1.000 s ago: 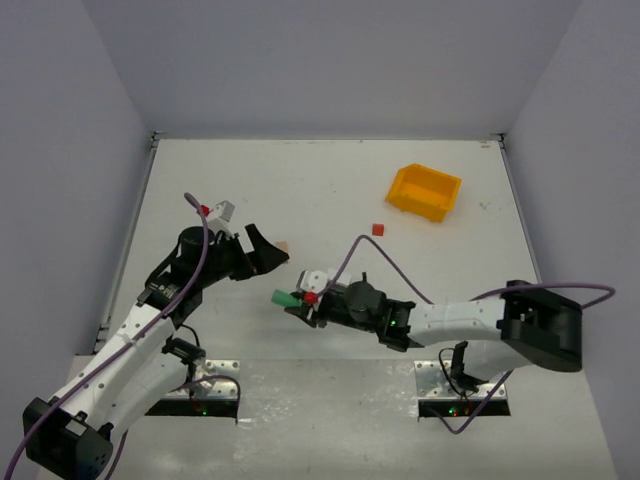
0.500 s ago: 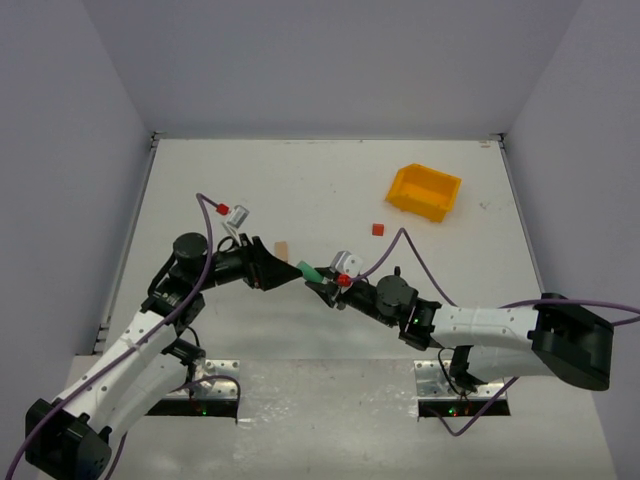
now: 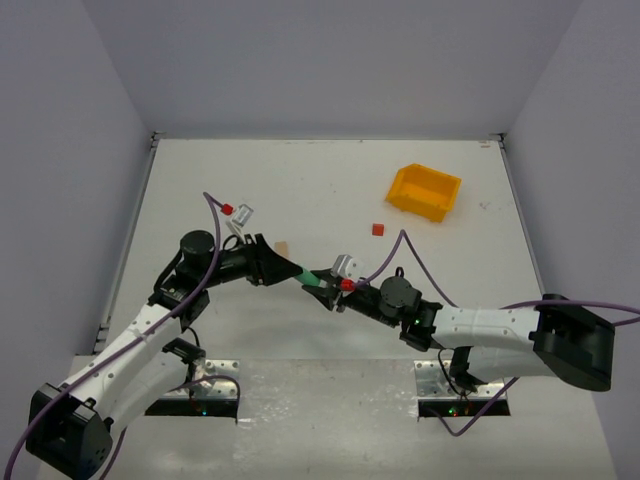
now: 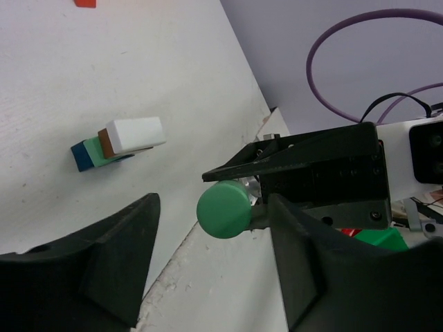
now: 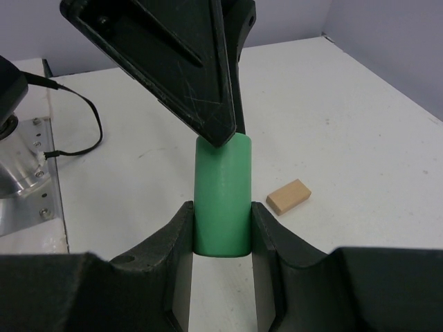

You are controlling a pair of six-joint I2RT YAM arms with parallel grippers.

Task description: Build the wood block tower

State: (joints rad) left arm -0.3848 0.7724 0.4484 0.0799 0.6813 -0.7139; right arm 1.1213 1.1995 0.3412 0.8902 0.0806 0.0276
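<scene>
In mid-air between the two arms, over the near middle of the table (image 3: 300, 190), I hold the green cylinder (image 5: 221, 200), a painted wooden piece for the tower. The tower as begun, a short stack (image 4: 114, 144) of blue, green and pale blocks, stands on the table beyond the grippers, touched by neither.

The right gripper (image 5: 221, 220) pinches the cylinder's near end, one finger flat on each side of the round wall. The left gripper (image 4: 213, 207) is spread, its fingers on either side of the free end and clear of it in the left wrist view. In the right wrist view its tip covers the far end, so I cannot tell contact there. I judge this to be a hand-over.

The piece looks light, rigid and not fragile. Smooth paint on a curved wall gives flat pads little to bear on, so it may roll or pivot. I would take it across the diameter, near mid-length, pads square to the axis. The stack looks easily toppled, so placing calls for a soft, vertical touch.

A red block (image 3: 377, 229) and a yellow bin (image 3: 425, 192) lie farther back.
</scene>
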